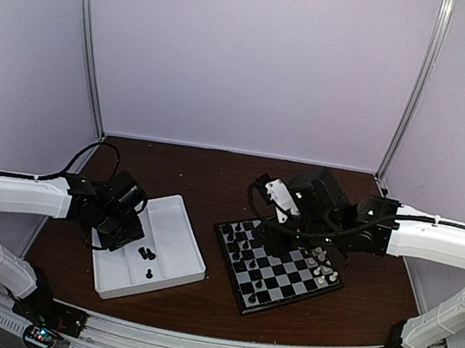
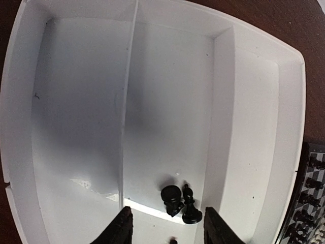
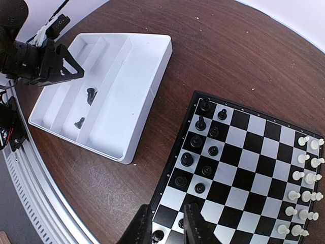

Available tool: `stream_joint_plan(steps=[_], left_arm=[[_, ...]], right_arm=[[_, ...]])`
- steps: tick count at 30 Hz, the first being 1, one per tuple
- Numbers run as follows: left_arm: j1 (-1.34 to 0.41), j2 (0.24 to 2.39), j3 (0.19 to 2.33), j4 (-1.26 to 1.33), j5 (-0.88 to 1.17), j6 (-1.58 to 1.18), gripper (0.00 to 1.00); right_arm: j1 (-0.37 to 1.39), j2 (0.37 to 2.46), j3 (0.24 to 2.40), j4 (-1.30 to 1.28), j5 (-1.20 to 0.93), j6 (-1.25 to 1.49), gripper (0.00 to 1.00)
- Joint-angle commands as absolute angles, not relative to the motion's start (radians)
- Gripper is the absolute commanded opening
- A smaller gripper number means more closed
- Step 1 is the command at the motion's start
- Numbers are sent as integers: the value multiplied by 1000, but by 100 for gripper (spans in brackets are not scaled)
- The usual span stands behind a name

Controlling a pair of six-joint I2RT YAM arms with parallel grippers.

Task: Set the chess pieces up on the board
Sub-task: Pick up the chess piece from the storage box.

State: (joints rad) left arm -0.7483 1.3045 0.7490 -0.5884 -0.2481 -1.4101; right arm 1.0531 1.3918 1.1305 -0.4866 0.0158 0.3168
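The board [image 1: 275, 268] lies right of centre, and it also shows in the right wrist view [image 3: 244, 152]. Several black chess pieces [image 3: 196, 141] stand in its two left files. My right gripper [image 3: 167, 226] hovers over the board's near-left corner with its jaws a little apart and nothing between them. One black piece [image 3: 158, 235] stands on the board below the gap. My left gripper [image 2: 170, 231] is open above the white tray [image 2: 76, 127]. Two black pieces [image 2: 182, 201] sit just ahead of its fingertips and a third [image 2: 173, 241] between them.
White pieces [image 3: 304, 173] line the board's right side. The partitioned tray [image 1: 182, 219] lies left of the board on the brown table [image 1: 214, 180]. Metal frame posts [image 1: 91, 39] and pale walls enclose the table.
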Motion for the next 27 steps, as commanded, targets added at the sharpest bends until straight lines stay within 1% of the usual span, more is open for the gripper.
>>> stream_joint_plan(steps=[1, 7, 18, 27], left_arm=[[-753, 1340, 791, -590, -259, -1479, 47], [-761, 1414, 839, -600, -220, -1500, 42], [-764, 1525, 862, -598, -186, -1529, 40], [-763, 1568, 856, -591, -177, -1554, 31]], right_arm=[[1047, 1369, 1117, -451, 6, 305, 24], [1046, 1368, 1111, -443, 13, 304, 24], [1045, 1360, 1097, -435, 18, 309, 24], [1046, 1365, 1095, -428, 15, 311, 24]])
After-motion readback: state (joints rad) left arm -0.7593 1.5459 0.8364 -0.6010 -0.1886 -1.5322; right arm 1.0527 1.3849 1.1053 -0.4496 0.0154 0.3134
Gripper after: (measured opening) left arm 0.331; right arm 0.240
